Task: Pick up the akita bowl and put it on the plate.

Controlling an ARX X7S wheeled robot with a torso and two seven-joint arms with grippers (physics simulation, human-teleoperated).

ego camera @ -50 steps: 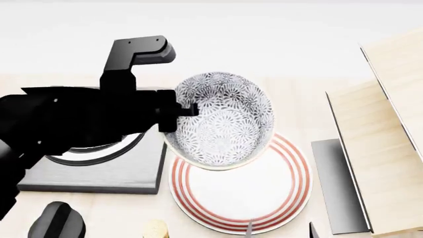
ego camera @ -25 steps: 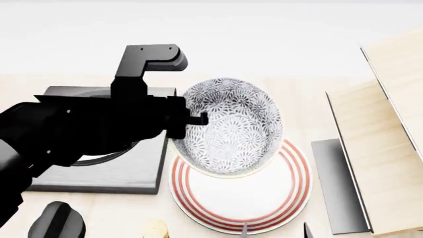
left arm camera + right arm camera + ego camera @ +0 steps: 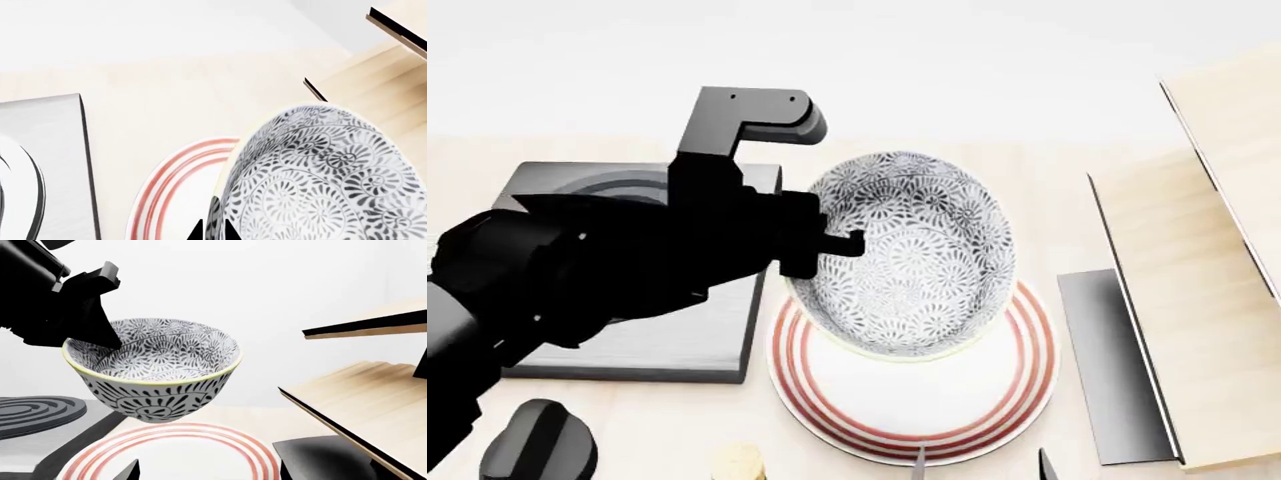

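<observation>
The akita bowl, white with a dense dark floral pattern, hangs slightly tilted in the air above the plate. My left gripper is shut on its left rim. In the left wrist view the two fingertips pinch the akita bowl's wall, at my left gripper, with the plate below. The right wrist view shows the akita bowl clear of the red-ringed plate, with a gap between them. My right gripper is open and empty, low at the plate's near edge.
A dark square burner with grey rings lies left of the plate. A wooden shelf unit and a dark grey slab stand to the right. A black knob and a small yellowish object sit near the front edge.
My left arm has carried the bowl to the right, further over the plate. The grip on the rim has not changed. The right gripper has stayed near the plate's front.
</observation>
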